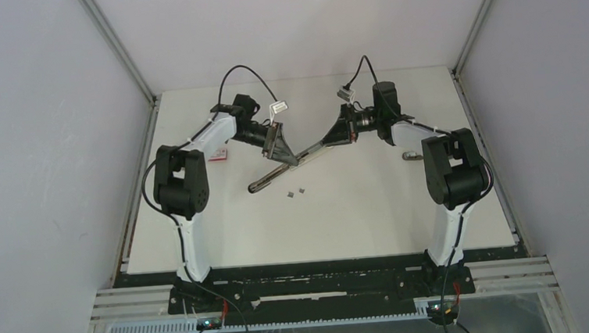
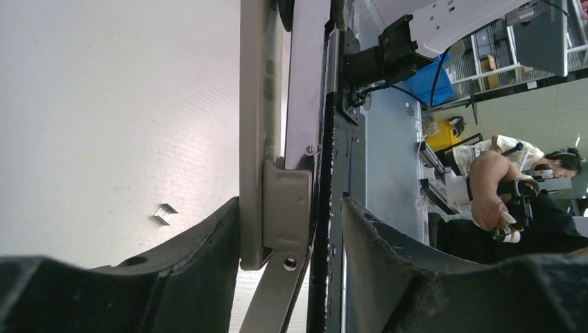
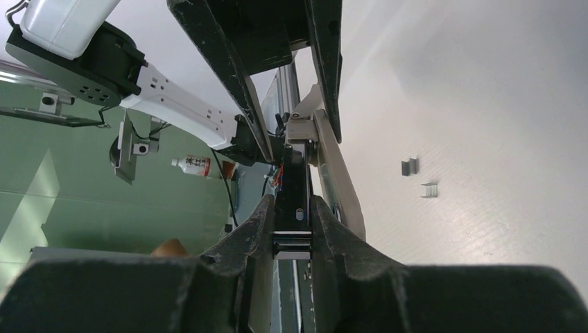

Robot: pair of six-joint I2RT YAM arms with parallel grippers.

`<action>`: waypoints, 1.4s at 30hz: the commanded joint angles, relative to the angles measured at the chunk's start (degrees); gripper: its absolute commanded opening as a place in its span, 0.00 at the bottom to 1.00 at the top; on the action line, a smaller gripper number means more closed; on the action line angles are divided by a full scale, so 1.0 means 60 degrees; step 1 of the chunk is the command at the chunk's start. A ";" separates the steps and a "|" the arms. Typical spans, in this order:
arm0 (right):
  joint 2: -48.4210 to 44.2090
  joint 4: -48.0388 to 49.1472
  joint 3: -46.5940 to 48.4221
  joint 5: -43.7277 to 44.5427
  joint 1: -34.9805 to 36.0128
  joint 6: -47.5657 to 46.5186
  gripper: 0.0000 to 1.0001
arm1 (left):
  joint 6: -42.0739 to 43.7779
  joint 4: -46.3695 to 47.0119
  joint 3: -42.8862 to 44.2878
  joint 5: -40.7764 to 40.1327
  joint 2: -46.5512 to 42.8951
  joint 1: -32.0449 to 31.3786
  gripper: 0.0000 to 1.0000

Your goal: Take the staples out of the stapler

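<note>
Stapler (image 1: pixel 306 154) held aloft, splayed open. Left end effector (image 2: pixel 288 257) partly open at its hinge, right end effector (image 3: pixel 291 229) clamping its other half. Two staples (image 3: pixel 409 166) lie on the table (image 1: pixel 357 217) below. Likely featherlight, stiff, slippery; pinch across their sides.

staples (image 1: pixel 302 189): mere specks overhead, but our right wrist view shows their bent shape | stapler (image 2: pixel 262 104): cut off by top edge, inside hidden from us

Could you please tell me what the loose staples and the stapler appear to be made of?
The staples look like bare grey metal: thin bent strips with a dull sheen. The stapler seems mixed. It has a matte beige part, probably plastic or painted metal, beside a smooth silver strip with a rivet, likely steel.
</note>
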 commanded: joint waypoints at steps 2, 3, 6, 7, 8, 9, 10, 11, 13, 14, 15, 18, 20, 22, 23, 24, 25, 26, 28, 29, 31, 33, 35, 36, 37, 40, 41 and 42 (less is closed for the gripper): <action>-0.0838 0.0680 0.0439 -0.0352 0.0184 0.0136 0.00 | 0.0081 -0.0101 0.0353 0.0581 -0.0013 -0.0115 0.59; -0.0821 0.0687 0.0438 -0.0362 0.0191 0.0143 0.00 | 0.0080 -0.0094 0.0354 0.0590 -0.0015 -0.0114 0.59; -0.0809 0.0812 0.0438 -0.0411 0.0192 0.0267 0.00 | 0.0105 -0.0105 0.0319 0.0540 -0.0005 -0.0110 0.59; -0.0829 0.0837 0.0438 -0.0418 0.0192 0.0293 0.00 | 0.0116 -0.0105 0.0296 0.0519 -0.0003 -0.0108 0.59; -0.0835 0.0864 0.0447 -0.0405 0.0192 0.0309 0.00 | 0.0123 -0.0105 0.0286 0.0524 -0.0003 -0.0113 0.59; -0.0838 0.0881 0.0439 -0.0397 0.0192 0.0324 0.00 | 0.0151 -0.0139 0.0278 0.0525 -0.0003 -0.0109 0.58; -0.0838 0.0896 0.0438 -0.0397 0.0181 0.0332 0.00 | 0.0208 -0.0199 0.0284 0.0525 0.0010 -0.0110 0.56; -0.0825 0.0906 0.0436 -0.0413 0.0178 0.0351 0.00 | 0.0255 -0.0247 0.0298 0.0519 0.0012 -0.0108 0.55; -0.0802 0.0927 0.0428 -0.0411 0.0150 0.0363 0.00 | 0.0304 -0.0312 0.0323 0.0517 0.0022 -0.0111 0.54; -0.0788 0.0960 0.0429 -0.0415 0.0124 0.0400 0.00 | 0.0348 -0.0354 0.0334 0.0516 0.0022 -0.0116 0.54; -0.0769 0.1002 0.0427 -0.0413 0.0097 0.0440 0.00 | 0.0377 -0.0391 0.0342 0.0516 0.0026 -0.0107 0.56; -0.0736 0.1141 0.0439 -0.0433 0.0021 0.0596 0.00 | 0.0484 -0.0497 0.0391 0.0516 0.0036 -0.0115 0.59; -0.0759 0.1248 0.0399 -0.0428 0.0002 0.0672 0.00 | 0.0501 -0.0541 0.0441 0.0518 0.0050 -0.0116 0.57; -0.0778 0.1266 0.0372 -0.0426 0.0023 0.0656 0.00 | 0.0501 -0.0543 0.0445 0.0552 0.0056 -0.0111 0.51; -0.0776 0.1279 0.0376 -0.0424 0.0038 0.0650 0.00 | 0.0477 -0.0537 0.0462 0.0568 0.0070 -0.0112 0.46; -0.0766 0.1291 0.0371 -0.0439 0.0044 0.0634 0.00 | 0.0454 -0.0544 0.0495 0.0587 0.0074 -0.0116 0.40; -0.0765 0.1295 0.0372 -0.0433 0.0058 0.0614 0.00 | 0.0447 -0.0544 0.0496 0.0611 0.0084 -0.0114 0.36; -0.0776 0.1284 0.0374 -0.0430 0.0073 0.0587 0.00 | 0.0435 -0.0533 0.0496 0.0633 0.0083 -0.0103 0.32; -0.0785 0.1222 0.0369 -0.0414 0.0096 0.0473 0.01 | 0.0432 -0.0543 0.0508 0.0696 0.0076 -0.0103 0.25; -0.0780 0.1180 0.0383 -0.0411 0.0103 0.0403 0.03 | 0.0419 -0.0532 0.0511 0.0696 0.0084 -0.0115 0.22; -0.0797 0.1049 0.0382 -0.0383 0.0093 0.0250 0.08 | 0.0419 -0.0544 0.0511 0.0673 0.0082 -0.0116 0.15; -0.0805 0.0946 0.0384 -0.0369 0.0069 0.0156 0.18 | 0.0417 -0.0541 0.0518 0.0657 0.0064 -0.0116 0.12; -0.0820 0.0856 0.0391 -0.0342 0.0008 0.0088 0.29 | 0.0417 -0.0558 0.0518 0.0587 0.0045 -0.0096 0.08; -0.0838 0.0823 0.0384 -0.0333 -0.0038 0.0079 0.34 | 0.0417 -0.0559 0.0523 0.0503 0.0009 -0.0073 0.07; -0.0849 0.0806 0.0380 -0.0324 -0.0086 0.0077 0.37 | 0.0437 -0.0558 0.0546 0.0432 -0.0036 -0.0051 0.05; -0.0950 0.0571 0.0412 -0.0224 -0.0272 -0.0084 0.48 | 0.0439 -0.0577 0.0631 0.0218 -0.0161 0.0121 0.02; -0.0978 0.0230 0.0443 -0.0197 -0.0344 -0.0265 0.51 | 0.0445 -0.0585 0.0652 0.0160 -0.0209 0.0199 0.02; -0.1015 -0.0010 0.0495 -0.0192 -0.0393 -0.0449 0.52 | 0.0453 -0.0584 0.0688 0.0063 -0.0265 0.0267 0.01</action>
